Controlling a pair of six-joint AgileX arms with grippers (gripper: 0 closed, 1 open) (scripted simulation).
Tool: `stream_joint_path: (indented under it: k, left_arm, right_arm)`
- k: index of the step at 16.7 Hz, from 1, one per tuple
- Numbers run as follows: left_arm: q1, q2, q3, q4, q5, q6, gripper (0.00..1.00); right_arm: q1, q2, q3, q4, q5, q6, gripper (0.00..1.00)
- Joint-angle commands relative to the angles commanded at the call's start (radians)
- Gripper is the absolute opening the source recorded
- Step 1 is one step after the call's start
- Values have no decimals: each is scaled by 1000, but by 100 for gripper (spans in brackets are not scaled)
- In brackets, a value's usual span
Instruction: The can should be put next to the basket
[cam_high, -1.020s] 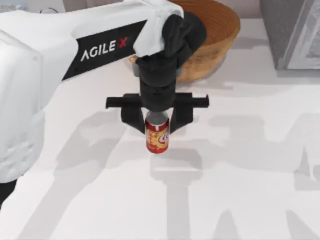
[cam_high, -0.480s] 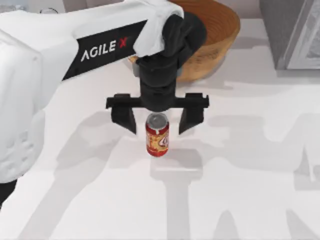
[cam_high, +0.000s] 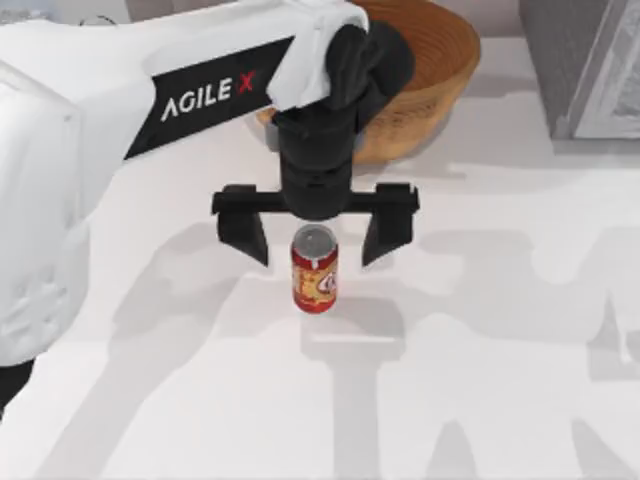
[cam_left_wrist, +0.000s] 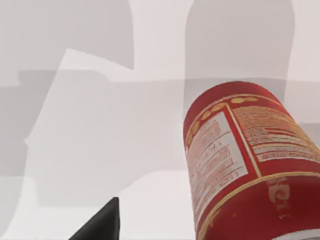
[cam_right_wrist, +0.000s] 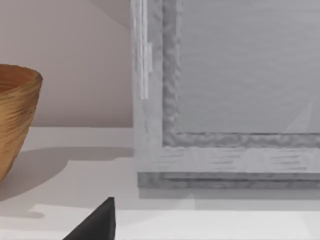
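Top view shows a plain white table (cam_high: 500, 400) crossed by grey shadows, a grey framed panel (cam_high: 590, 70) at its right rear. 1 can (cam_high: 315, 271) stands upright mid-table; 1 basket (cam_high: 440, 70) sits near, behind it. Left gripper (cam_high: 315, 235) hangs above the can, fingers spread wide, gripping nothing.

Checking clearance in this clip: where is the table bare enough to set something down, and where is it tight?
Bare table runs along the near edge below the can and off to its right. It is crowded around the can, where the open left gripper hangs over it, and behind it by the basket and the grey framed panel.
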Motion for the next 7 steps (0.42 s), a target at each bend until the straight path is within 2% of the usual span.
stream_joint_path:
  k: [7]
  left_arm:
    - [-1,-12,121,-133,0,0,100]
  right_arm:
    - [0,0,0,0,0,0,100]
